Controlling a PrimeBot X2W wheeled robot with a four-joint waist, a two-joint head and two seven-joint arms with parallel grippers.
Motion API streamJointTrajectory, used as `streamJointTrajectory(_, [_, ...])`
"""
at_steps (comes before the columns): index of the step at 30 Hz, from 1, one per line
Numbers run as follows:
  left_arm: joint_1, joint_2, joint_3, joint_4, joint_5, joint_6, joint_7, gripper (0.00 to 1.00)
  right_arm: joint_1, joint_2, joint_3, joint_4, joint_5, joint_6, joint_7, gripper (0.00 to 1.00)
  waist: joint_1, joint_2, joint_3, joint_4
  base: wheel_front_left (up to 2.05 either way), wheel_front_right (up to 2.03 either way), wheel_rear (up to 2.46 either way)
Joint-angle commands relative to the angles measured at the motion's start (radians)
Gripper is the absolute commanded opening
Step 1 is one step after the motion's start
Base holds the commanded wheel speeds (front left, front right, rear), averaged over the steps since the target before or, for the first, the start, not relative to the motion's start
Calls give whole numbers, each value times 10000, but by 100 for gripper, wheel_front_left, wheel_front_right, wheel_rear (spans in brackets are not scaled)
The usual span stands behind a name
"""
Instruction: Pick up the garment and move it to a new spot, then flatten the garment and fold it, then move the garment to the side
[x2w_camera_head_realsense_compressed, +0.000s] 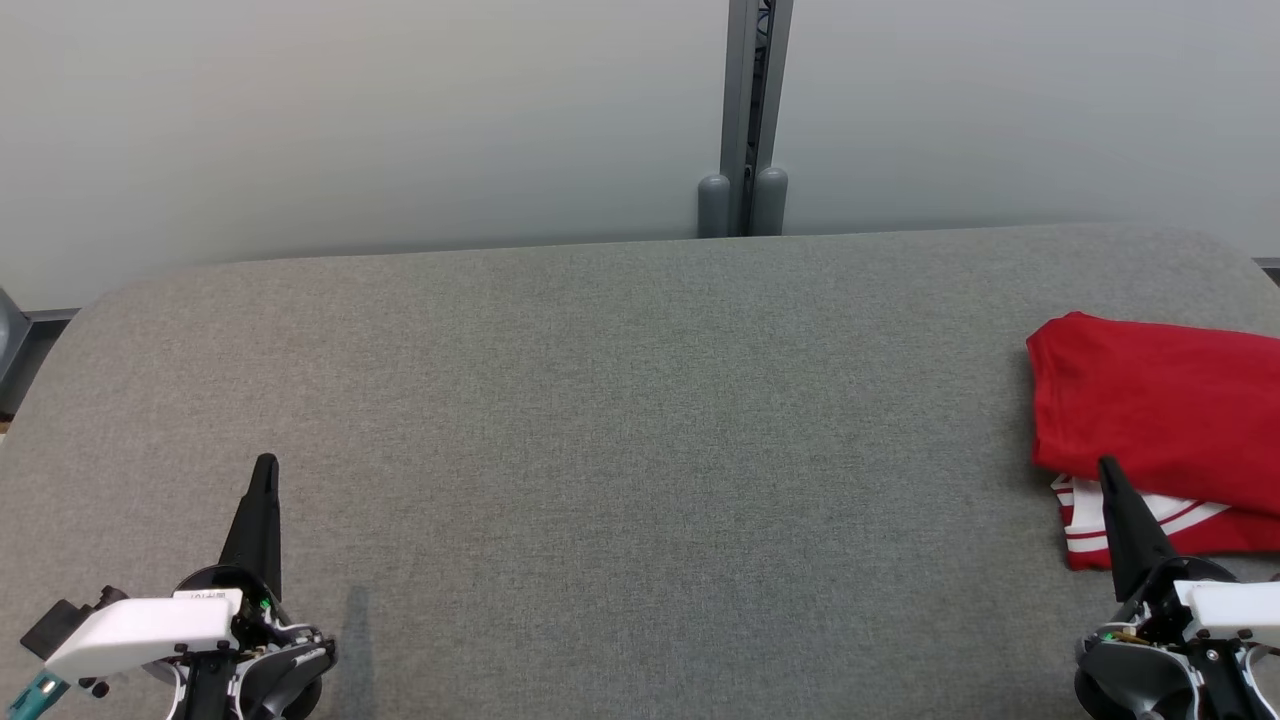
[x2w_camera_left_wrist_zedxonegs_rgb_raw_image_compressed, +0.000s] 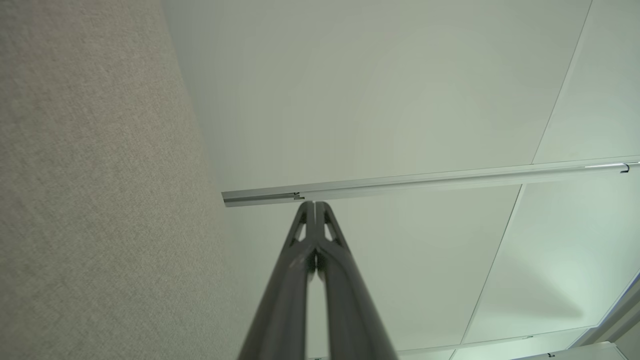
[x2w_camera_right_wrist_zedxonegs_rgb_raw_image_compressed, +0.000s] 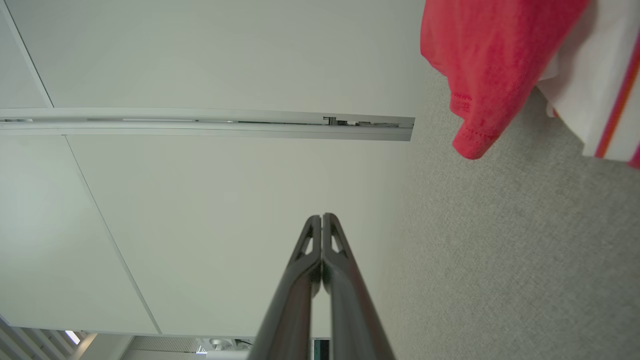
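Left gripper (x2w_camera_head_realsense_compressed: 265, 468): I see the jaws pressed together with nothing between them. They are poised over the near left part of the table.
Left gripper, wrist view (x2w_camera_left_wrist_zedxonegs_rgb_raw_image_compressed: 315, 205): the two dark fingers meet at the tips, with only a thin slit lower down. They touch nothing.
Right gripper (x2w_camera_head_realsense_compressed: 1108, 466): the jaws are pressed together here too and grip nothing. They point away from me over the near right part of the table.
Right gripper, wrist view (x2w_camera_right_wrist_zedxonegs_rgb_raw_image_compressed: 322, 217): the fingertips are closed to a point, and I see grey cloth between them and the garment.
Table (x2w_camera_head_realsense_compressed: 640, 400): grey woven covering with rounded far corners, running under both sets of jaws and on beyond them.
Garment (x2w_camera_head_realsense_compressed: 1150, 400): red, folded into a flat stack, with a white red-striped layer along its near edge. It lies just ahead of the right jaws and out to their right, cut by the picture edge. From the head camera the right tip overlaps that striped edge. In the right wrist view (x2w_camera_right_wrist_zedxonegs_rgb_raw_image_compressed: 490, 60) a red hemmed corner lies well apart from the tips.
Wall (x2w_camera_head_realsense_compressed: 350, 120): pale panels beyond the table's far edge.
Post (x2w_camera_head_realsense_compressed: 757, 100): grey metal upright, far ahead between the two sets of jaws.
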Motion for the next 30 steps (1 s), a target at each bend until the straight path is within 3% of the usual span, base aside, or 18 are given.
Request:
streamJointTrajectory(1, [-148, 44, 40, 4, -10, -47, 37, 0, -88, -41, -8, -28, 23, 2, 36, 0, 0, 0, 0, 0, 0, 0, 0])
streamJointTrajectory(30, [-148, 44, 38, 2, -12, -35, 35, 0, -88, -41, -7, -29, 23, 2, 34, 0, 0, 0, 0, 0, 0, 0, 0])
